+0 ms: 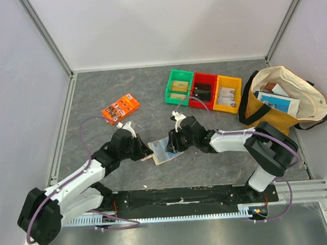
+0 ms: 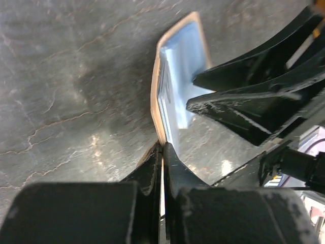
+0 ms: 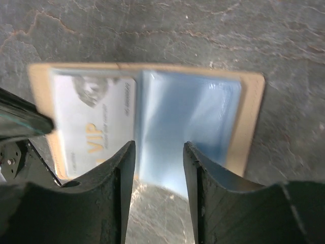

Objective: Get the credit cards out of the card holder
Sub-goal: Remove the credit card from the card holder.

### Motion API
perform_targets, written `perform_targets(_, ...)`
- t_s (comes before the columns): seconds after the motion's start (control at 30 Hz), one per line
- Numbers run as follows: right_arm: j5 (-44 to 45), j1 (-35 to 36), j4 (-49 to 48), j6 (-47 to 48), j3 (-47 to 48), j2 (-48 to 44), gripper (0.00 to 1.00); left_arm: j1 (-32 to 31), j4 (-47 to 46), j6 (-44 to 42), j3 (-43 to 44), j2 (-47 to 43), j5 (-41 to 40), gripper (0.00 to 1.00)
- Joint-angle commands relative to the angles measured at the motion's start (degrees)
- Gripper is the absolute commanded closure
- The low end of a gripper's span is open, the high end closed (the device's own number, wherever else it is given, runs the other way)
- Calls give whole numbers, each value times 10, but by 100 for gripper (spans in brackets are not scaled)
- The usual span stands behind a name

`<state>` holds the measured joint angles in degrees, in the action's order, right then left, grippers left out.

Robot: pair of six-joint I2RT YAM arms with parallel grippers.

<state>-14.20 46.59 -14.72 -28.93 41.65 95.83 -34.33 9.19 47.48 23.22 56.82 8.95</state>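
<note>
The card holder (image 1: 164, 151) is held open, tilted up off the grey table, tan rim (image 3: 251, 117) around pale blue plastic sleeves (image 3: 188, 112). A whitish credit card (image 3: 91, 122) with gold "VIP" lettering sits in its left half. My left gripper (image 2: 163, 147) is shut on the holder's left tan edge (image 2: 155, 86); it shows in the top view (image 1: 147, 151). My right gripper (image 3: 158, 147) is open, its fingers straddling the blue sleeve at the holder's middle, just above it; it shows in the top view (image 1: 171, 146). Other cards are hidden.
An orange picture packet (image 1: 120, 108) lies at the back left. Green (image 1: 179, 87), red (image 1: 203, 90) and yellow (image 1: 227, 93) bins stand at the back. A tote bag (image 1: 281, 98) with papers sits at the right.
</note>
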Motion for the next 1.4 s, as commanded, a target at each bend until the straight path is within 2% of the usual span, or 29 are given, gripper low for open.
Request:
perform_targets(0.0,62,2,49,1,-18,-58,48,1,44,-12,45,-27,-37,98)
perform_targets(0.07,38,2,19,-9,-27,-72,43,-1,64,-27,67,-9,-5,98)
perform_targets(0.17,-13,2,-41,-31,-38,-73,43,-4,56,-30,56,12,-20,98)
perform_targets(0.23,-37,2,-71,-44,-40,-68,43,-3,46,-35,47,25,-1,98)
perform_targets(0.4,-108,2,-112,-52,-23,-34,47,-4,41,-42,25,51,17,98)
perform_targets(0.5,-121,0,-115,-58,-10,-4,49,-13,37,-40,45,38,70,98)
perform_targets(0.6,-149,-2,-102,-61,3,35,50,-13,70,-57,60,25,0,98)
perform_targets(0.67,-152,-3,-96,-67,1,49,50,-7,100,-82,67,44,-3,98)
perform_targets(0.77,-135,-8,-85,-68,-13,51,52,-7,73,-78,37,67,3,98)
perform_targets(0.83,-126,-15,-81,-63,-24,49,52,-8,57,-76,9,77,-11,94)
perform_targets(0.93,-135,-26,-87,-65,-36,45,53,-8,64,-80,-5,79,-32,81)
perform_targets(1.13,-173,-27,-128,-75,-38,44,55,-9,85,-70,17,-7,-16,64)
perform_targets(1.27,-176,-27,-127,-73,-27,39,56,-11,73,-52,32,-30,8,62)
perform_targets(1.37,-172,-27,-120,-69,-23,35,58,-11,37,-44,26,-10,13,66)
